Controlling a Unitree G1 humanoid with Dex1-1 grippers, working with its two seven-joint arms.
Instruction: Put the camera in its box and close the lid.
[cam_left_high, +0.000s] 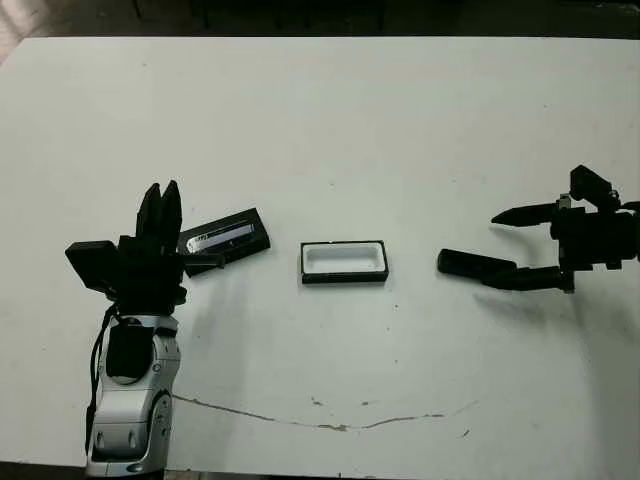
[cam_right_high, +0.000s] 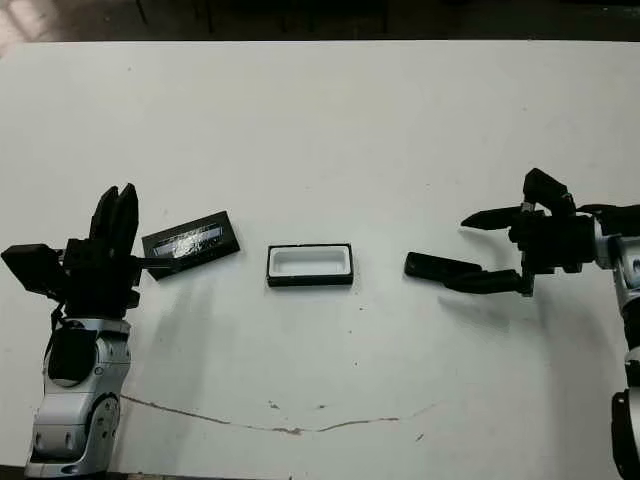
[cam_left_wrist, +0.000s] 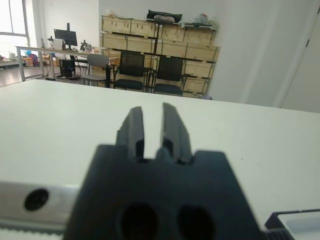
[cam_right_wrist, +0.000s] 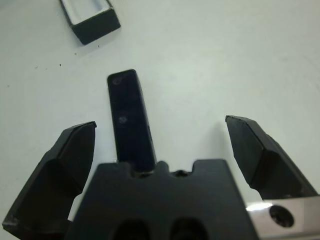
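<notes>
Camera (cam_right_wrist: 130, 120) lies on your table (cam_left_high: 330, 130) toward its right edge, between the spread fingers of your right gripper (cam_left_high: 485, 240), which grips nothing. Box (cam_left_high: 344, 261) sits open mid-table; lid (cam_left_high: 224, 238) beside your nearly shut, empty left gripper (cam_left_high: 160, 195).

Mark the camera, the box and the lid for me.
camera (cam_right_wrist: 129, 117): right wrist view, middle of its dark top face.
box (cam_left_high: 344, 277): left eye view, near black wall.
lid (cam_left_high: 226, 236): left eye view, silvery strip.

White table (cam_left_high: 330, 130); beyond, wooden crates (cam_left_wrist: 160, 35), black chairs (cam_left_wrist: 131, 70), bright window (cam_left_wrist: 11, 17).
</notes>
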